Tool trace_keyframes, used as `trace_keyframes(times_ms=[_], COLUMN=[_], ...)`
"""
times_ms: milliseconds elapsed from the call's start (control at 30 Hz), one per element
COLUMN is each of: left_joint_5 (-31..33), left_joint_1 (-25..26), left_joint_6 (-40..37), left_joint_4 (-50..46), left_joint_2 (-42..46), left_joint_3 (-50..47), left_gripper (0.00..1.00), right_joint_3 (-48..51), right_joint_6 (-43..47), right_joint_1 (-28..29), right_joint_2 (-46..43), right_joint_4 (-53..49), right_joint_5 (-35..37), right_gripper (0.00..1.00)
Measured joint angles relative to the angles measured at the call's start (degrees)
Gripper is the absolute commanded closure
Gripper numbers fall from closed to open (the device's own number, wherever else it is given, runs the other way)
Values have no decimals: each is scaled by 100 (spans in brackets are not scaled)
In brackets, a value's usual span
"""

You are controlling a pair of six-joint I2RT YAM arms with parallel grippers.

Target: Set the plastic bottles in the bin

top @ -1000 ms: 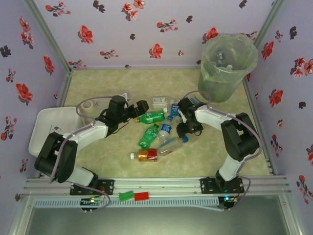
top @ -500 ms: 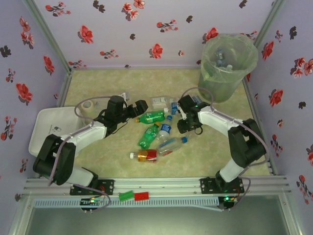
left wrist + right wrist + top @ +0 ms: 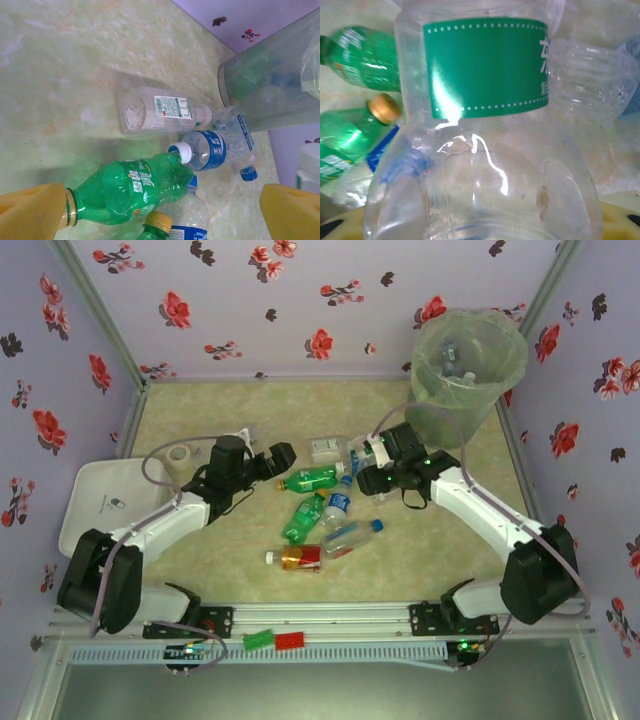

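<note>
- top external: the bin (image 3: pixel 465 375) stands at the far right corner of the table (image 3: pixel 200 410), with some bottles inside it.
- the right gripper (image 3: pixel 372 468) is just in front and left of the bin, closed around a clear bottle with a green label (image 3: pixel 371 452).
- the left gripper (image 3: pixel 283 462) is further left of the bin, its fingers spread wide at the cap end of a green bottle (image 3: pixel 308 479).
- more plastic bottles lie loose, in front and left of the bin: a second green one (image 3: pixel 302 520), a blue-labelled one (image 3: pixel 338 505), a clear one with a blue cap (image 3: pixel 350 536) and an amber one (image 3: pixel 298 558).
- a white tray (image 3: pixel 95 505) and a tape roll (image 3: pixel 180 455) sit furthest left from the bin.
- left wrist: the bin's wall (image 3: pixel 280 85) fills the upper right. a square clear bottle (image 3: pixel 160 107) and the blue-labelled bottle (image 3: pixel 215 147) lie beside its foot. the green bottle (image 3: pixel 130 192) lies below them, its neck behind one of the wide-apart yellow fingers (image 3: pixel 30 212).
- right wrist: the clear bottle with a green label (image 3: pixel 485 70) sits close up in the grip, with a yellow finger (image 3: pixel 620 220) on each side of it. two green bottles (image 3: pixel 365 55) lie behind it on the left.
</note>
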State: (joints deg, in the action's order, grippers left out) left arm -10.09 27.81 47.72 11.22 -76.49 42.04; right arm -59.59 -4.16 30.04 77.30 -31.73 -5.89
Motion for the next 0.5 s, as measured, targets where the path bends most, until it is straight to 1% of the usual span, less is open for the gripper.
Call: trace_keyframes(times_ms=[133, 233, 367, 500], left_joint_5=[2, 22, 44, 44], left_joint_1=[-46, -48, -50, -50], left_joint_6=[-57, -157, -201, -247], left_joint_4=[-92, -245, -334, -337], left_joint_2=[44, 118, 197, 212], left_joint_3=[0, 0, 0, -17], left_gripper=[0, 0, 0, 0], right_joint_3=[-11, -131, -619, -1362], right_joint_6=[-146, -354, -704, -1003], right_joint_1=[-188, -531, -1123, -1650], right_joint_2=[-291, -459, -507, -461], right_joint_4=[278, 507, 831, 1010], right_joint_5=[-402, -785, -1220, -1320], right_gripper=[62, 63, 64, 64])
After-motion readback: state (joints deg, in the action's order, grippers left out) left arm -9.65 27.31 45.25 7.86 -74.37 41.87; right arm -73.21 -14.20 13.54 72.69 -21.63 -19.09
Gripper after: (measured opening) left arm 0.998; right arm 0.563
